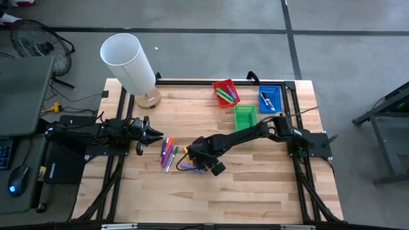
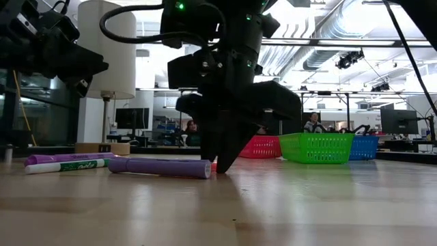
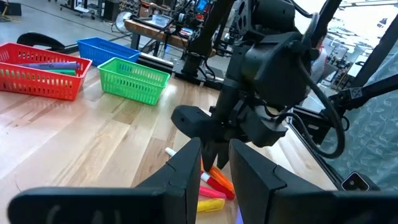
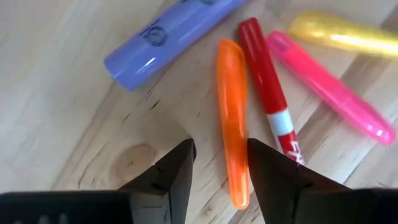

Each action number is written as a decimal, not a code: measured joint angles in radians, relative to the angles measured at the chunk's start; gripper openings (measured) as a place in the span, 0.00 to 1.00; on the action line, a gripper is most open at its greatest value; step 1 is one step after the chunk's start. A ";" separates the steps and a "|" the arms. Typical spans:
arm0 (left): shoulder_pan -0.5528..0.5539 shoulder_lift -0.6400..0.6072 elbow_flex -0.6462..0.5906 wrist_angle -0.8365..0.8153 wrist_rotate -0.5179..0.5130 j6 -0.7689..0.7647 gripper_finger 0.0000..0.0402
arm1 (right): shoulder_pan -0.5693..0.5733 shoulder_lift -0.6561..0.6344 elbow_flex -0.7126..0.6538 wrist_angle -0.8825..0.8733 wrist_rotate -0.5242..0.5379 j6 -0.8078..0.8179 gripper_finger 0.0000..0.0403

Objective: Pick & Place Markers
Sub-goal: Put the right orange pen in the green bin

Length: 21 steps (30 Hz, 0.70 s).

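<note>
Several markers [image 1: 167,152] lie flat on the wooden table left of centre, and a purple one [image 1: 186,165] lies apart, nearer the front. My right gripper [image 1: 200,155] points down over them, open, its tips close to the table [image 2: 222,164]. In the right wrist view [image 4: 219,163] the near end of an orange marker [image 4: 231,112] lies between the fingers, close to one of them. Red [image 4: 267,93], pink [image 4: 329,93], yellow [image 4: 342,31] and purple [image 4: 168,34] markers lie around it. My left gripper [image 1: 153,134] waits level at the table's left, open and holding nothing [image 3: 216,168]. My right gripper comes from above, fingers pointing down, along the orange marker rather than across it. One finger [image 4: 273,180] stands right beside the marker's near end [image 4: 239,193]. I cannot tell whether it touches. The marker lies flat on the table.
A red tray [image 1: 225,93] holding markers, a green tray [image 1: 245,117] and a blue tray [image 1: 270,99] stand at the far right. A white-shaded lamp [image 1: 131,64] stands at the far left. Bare wood lies toward the table's near edge.
</note>
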 joint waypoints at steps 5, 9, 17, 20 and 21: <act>0.000 0.000 0.000 0.000 0.000 0.000 0.21 | -0.005 0.000 -0.001 -0.002 -0.010 0.120 0.35; 0.000 0.000 0.000 0.000 0.000 0.000 0.21 | -0.005 0.001 -0.001 -0.003 -0.010 0.200 0.35; 0.000 0.000 0.000 0.000 0.000 0.000 0.21 | -0.005 0.017 0.001 -0.007 -0.010 0.289 0.35; 0.000 0.000 0.000 0.000 0.000 0.000 0.21 | -0.005 0.018 0.001 -0.008 -0.011 0.289 0.32; 0.000 0.000 0.000 0.000 0.000 0.000 0.21 | -0.005 0.018 0.000 -0.009 -0.011 0.289 0.31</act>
